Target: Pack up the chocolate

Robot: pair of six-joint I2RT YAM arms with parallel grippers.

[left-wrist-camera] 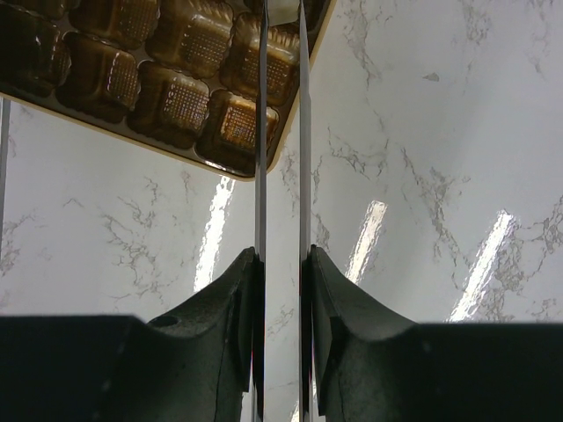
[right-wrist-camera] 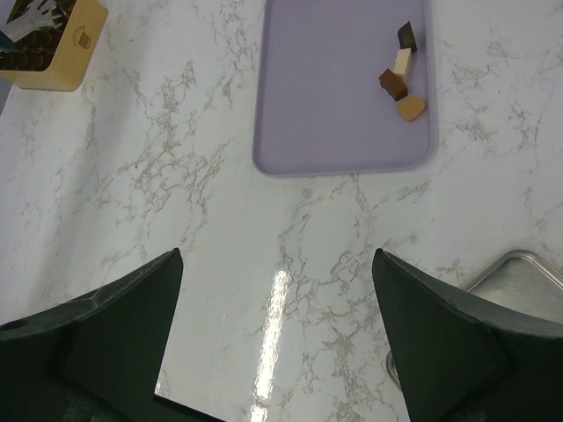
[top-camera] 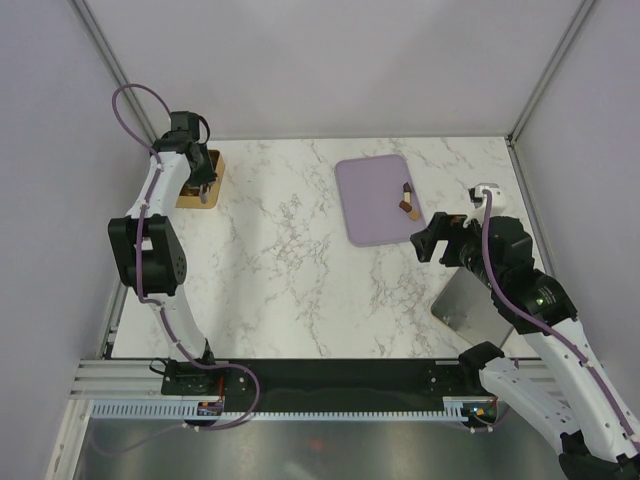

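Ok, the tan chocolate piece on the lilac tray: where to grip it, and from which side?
From straight above, since the tan piece lies flat on the lilac tray. Pinch its two free sides: a dark brown piece sits against its far-left corner, so closing along that line would likely catch both.

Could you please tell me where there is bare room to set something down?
Bare marble runs wide between the box and the lilac tray. The tray's left half is free; its right side, holding the chocolate, is crowded.
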